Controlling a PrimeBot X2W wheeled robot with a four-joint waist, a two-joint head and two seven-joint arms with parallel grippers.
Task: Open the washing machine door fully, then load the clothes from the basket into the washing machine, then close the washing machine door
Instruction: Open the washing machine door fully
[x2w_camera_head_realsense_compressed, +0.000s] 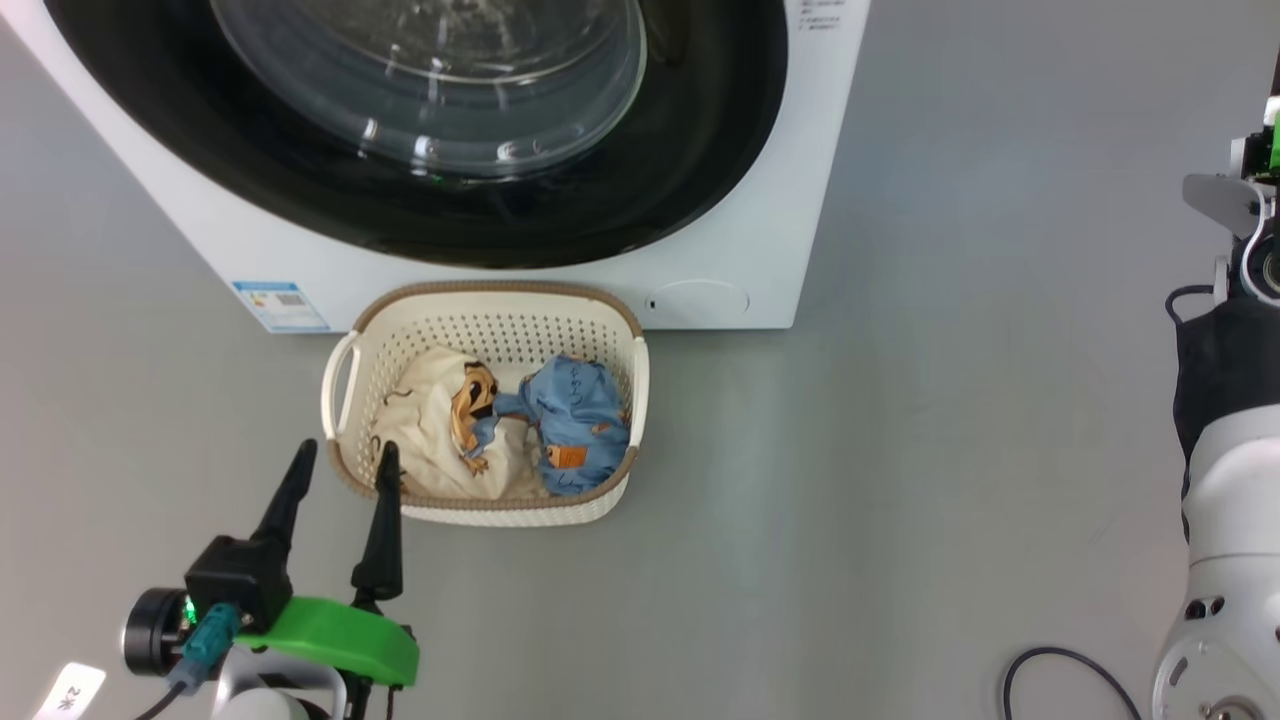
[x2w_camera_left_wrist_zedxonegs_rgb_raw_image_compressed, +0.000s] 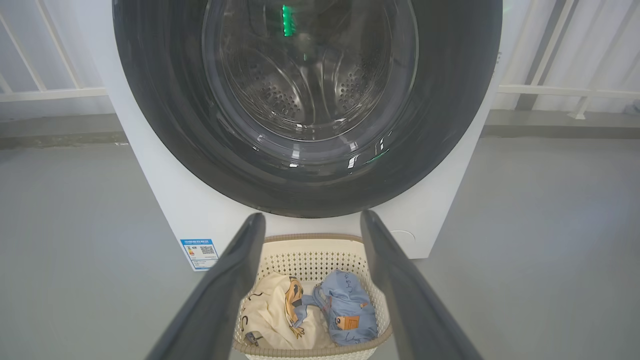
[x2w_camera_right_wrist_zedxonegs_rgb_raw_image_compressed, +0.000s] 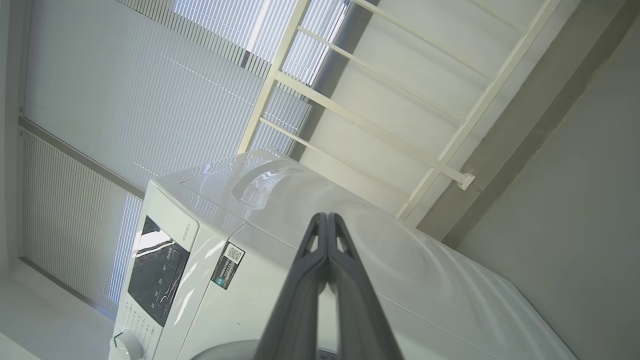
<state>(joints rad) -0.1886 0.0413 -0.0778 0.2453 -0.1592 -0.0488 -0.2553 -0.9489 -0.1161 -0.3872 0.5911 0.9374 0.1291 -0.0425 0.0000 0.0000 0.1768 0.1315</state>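
Head view first: the washing machine (x2w_camera_head_realsense_compressed: 810, 150) takes up the top of the frame, and the washing machine door (x2w_camera_head_realsense_compressed: 480, 225) looks shut flat against its front, black rim and glass bowl facing out. The basket (x2w_camera_head_realsense_compressed: 490, 290) sits on the grey floor (x2w_camera_head_realsense_compressed: 900, 450) just in front of it, about mid-frame. Both of the clothes (x2w_camera_head_realsense_compressed: 520, 425) are inside, with the cream one on the left and the blue one on the right. The left gripper (x2w_camera_head_realsense_compressed: 345, 448) is at lower left with its fingers spread wide and holding nothing. Its tips are right by the basket's near left corner, though I can't tell if one touches the rim. The pale right arm (x2w_camera_head_realsense_compressed: 1225, 500) runs up the right edge.

Left wrist view: the two dark fingers rise from the bottom, well apart, framing the basket and clothes between them. The door fills the upper middle, with the steel drum (x2w_camera_left_wrist_zedxonegs_rgb_raw_image_compressed: 300, 85) visible through the glass.

Right wrist view: the right gripper (x2w_camera_right_wrist_zedxonegs_rgb_raw_image_compressed: 326, 217) has its fingers pressed together at the tips, gripping nothing. It points at the machine's white top, which lies tilted across the lower half of the frame, with its control panel (x2w_camera_right_wrist_zedxonegs_rgb_raw_image_compressed: 157, 270) at lower left.
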